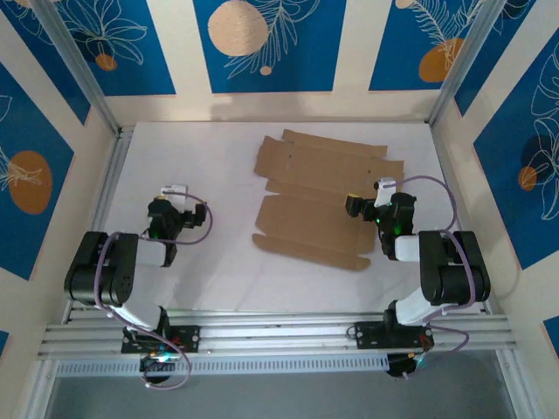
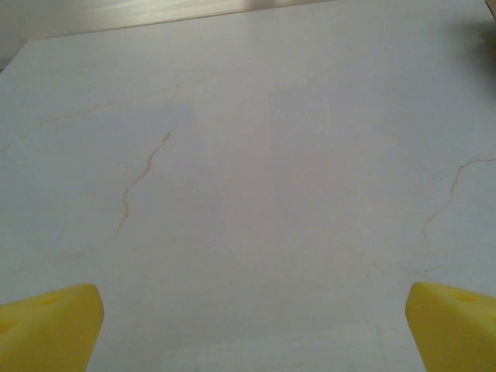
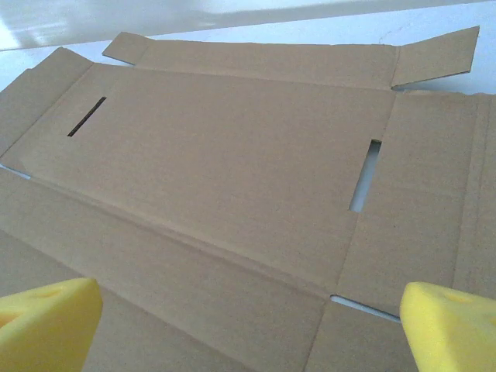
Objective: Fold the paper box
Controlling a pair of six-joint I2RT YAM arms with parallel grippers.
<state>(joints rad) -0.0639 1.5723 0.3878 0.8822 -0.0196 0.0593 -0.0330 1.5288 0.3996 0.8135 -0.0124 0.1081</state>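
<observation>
We see one paper box point(image 1: 319, 196), a flat die-cut sheet of plain brown cardboard with a matte, fibrous face. It lies unfolded on the white table point(image 1: 201, 157), on its right half and toward the far edge. In the right wrist view the paper box point(image 3: 232, 170) shows long straight creases between its panels and angled tabs at its far corners. It also has two narrow slots, one on the left point(image 3: 87, 116) and one on the right point(image 3: 364, 177).

The table point(image 2: 271, 194) is smooth and pale, crossed by two thin reddish hairline veins.

There are two grippers, each tipped with two yellow, foam-like wedge pads, four in all. The left gripper point(image 2: 252, 329) hangs over the table's bare left half, pads point(image 2: 46, 325) spread wide and grasping nothing. The right gripper point(image 3: 248, 325) hovers above the sheet at the table's right side, pads point(image 3: 453, 325) likewise spread apart and clear of the cardboard.
</observation>
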